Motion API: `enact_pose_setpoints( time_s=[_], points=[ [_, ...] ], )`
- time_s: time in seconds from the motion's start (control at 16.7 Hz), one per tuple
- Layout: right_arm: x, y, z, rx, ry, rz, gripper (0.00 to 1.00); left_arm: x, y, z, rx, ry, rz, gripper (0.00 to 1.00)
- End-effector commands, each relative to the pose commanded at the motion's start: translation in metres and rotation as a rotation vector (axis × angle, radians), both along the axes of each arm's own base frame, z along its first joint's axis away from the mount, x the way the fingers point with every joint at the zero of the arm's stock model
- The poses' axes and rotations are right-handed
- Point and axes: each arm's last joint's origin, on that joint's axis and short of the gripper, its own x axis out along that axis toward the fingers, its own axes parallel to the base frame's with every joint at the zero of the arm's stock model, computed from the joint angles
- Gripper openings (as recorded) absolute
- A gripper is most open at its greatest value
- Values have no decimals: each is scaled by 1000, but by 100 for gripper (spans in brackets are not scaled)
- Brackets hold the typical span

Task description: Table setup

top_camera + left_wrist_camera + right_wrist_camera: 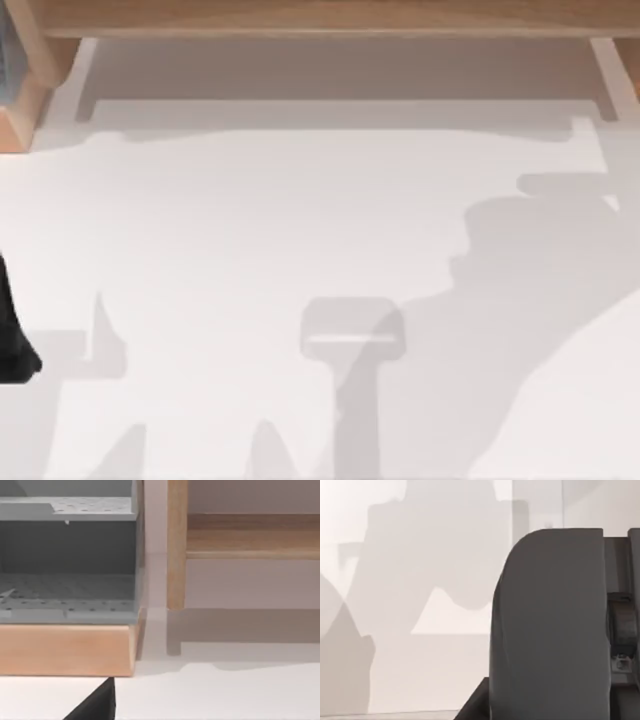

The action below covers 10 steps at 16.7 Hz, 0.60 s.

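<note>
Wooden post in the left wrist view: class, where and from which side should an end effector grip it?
Likely the lower stretch of the wooden post, from the table side, straddling its width: it stands upright, slim, flat-sided, free below the rail.

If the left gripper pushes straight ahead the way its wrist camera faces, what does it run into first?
Probably the wooden base under the gray perforated rack, standing on the white table directly ahead. A wooden post stands beside it. Depth is hard to judge.

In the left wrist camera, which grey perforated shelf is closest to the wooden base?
The lower grey shelf, directly above the wooden base; the upper grey shelf sits higher, across a dark gap.
</note>
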Motion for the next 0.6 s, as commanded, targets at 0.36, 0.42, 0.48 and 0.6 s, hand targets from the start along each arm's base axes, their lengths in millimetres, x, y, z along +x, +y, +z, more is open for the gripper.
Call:
enact_pose_setpoints(
  time_s=[0.36,0.42,0.48,0.6],
  points=[
    [-78,2,-23,0,61,-36,0,0,0,0,0,0,0,100],
    [-90,3,-34,14,87,-41,0,0,0,0,0,0,0,100],
    [-101,6,-47,31,118,-45,0,0,0,0,0,0,0,100],
    [-122,11,-74,75,187,-48,0,0,0,0,0,0,0,100]
  ],
)
